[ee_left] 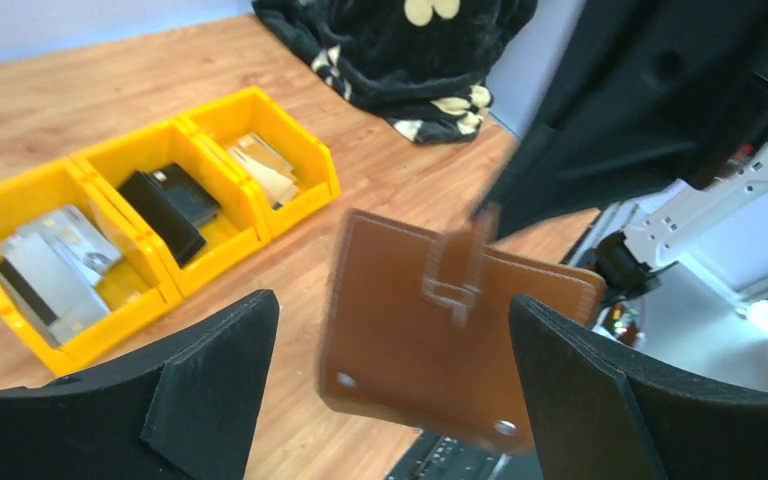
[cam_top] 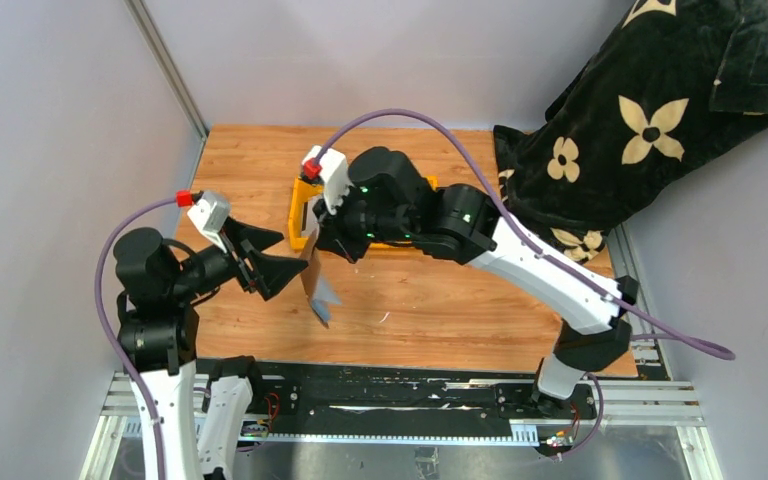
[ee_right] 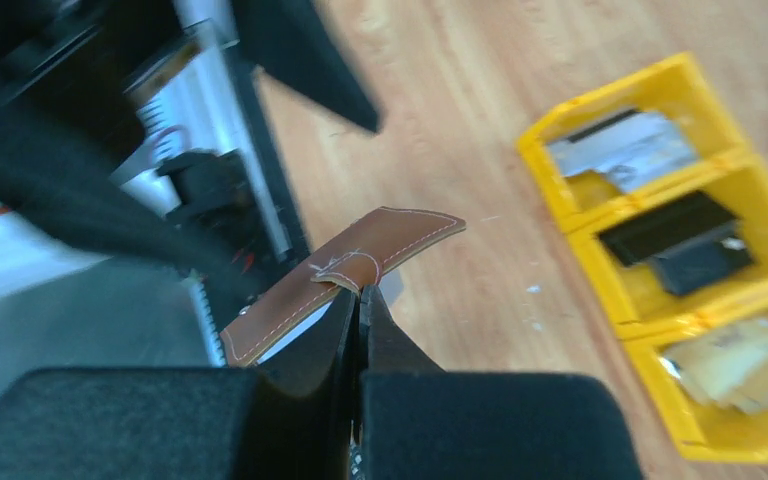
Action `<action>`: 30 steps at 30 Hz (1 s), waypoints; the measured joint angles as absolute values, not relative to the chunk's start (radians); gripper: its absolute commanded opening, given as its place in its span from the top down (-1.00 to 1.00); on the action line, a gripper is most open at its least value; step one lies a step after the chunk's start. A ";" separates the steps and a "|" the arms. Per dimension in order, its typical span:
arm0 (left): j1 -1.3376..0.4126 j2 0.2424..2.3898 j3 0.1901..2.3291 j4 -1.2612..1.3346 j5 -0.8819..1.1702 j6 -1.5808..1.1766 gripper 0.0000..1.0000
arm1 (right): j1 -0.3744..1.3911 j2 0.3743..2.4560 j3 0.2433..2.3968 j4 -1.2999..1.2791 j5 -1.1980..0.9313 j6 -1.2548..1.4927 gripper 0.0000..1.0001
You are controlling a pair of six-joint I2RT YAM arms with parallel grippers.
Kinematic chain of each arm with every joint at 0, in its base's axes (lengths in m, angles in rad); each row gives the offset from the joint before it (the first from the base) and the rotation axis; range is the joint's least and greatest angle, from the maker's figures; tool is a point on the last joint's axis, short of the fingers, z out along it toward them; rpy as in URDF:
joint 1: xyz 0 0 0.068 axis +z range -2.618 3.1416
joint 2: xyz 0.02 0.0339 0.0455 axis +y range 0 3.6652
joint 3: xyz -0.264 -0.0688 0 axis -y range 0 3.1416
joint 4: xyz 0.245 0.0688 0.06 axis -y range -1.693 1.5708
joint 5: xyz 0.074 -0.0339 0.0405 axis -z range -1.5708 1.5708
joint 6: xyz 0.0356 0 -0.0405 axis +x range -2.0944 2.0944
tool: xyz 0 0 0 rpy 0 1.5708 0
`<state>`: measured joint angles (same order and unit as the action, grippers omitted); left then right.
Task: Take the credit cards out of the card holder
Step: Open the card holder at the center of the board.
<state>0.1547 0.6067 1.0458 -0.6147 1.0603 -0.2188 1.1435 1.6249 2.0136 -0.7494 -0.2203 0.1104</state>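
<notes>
At the near side of the light wooden table [cam_top: 440, 310], the left gripper [cam_top: 292, 252] stands with its two black fingers [ee_left: 200, 390] spread wide and holds nothing. In its wrist view the fingers flank the palm-sized brown leather bi-fold card holder [ee_left: 420, 340] without touching it. The card holder hangs just past that open claw, its stitched outside turned toward the left wrist camera and two small metal studs along its lower edge. Its lowest corner is well clear of the table. Above it, the right gripper [ee_right: 360, 292] is clamped tight on the small brown closure tab [ee_right: 345, 268], and the holder dangles from that pinch alone. Farther back, partly hidden in the top view by the right arm's wrist, three yellow plastic bins [ee_left: 305, 205] sit side by side and hold the thin flat plastic credit cards [ee_left: 165, 205]. Black ones are in the middle bin, grey-silver ones [ee_left: 55, 265] in one end bin, and tan ones [ee_left: 260, 165] in the other. At the far right corner lies a crumpled black blanket [cam_top: 660, 110] with cream flower shapes.
</notes>
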 measured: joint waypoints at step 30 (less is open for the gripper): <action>0.155 0.442 0.940 -0.629 0.946 -0.027 -0.49 | 1.327 1.912 2.432 -0.906 0.485 0.312 1.00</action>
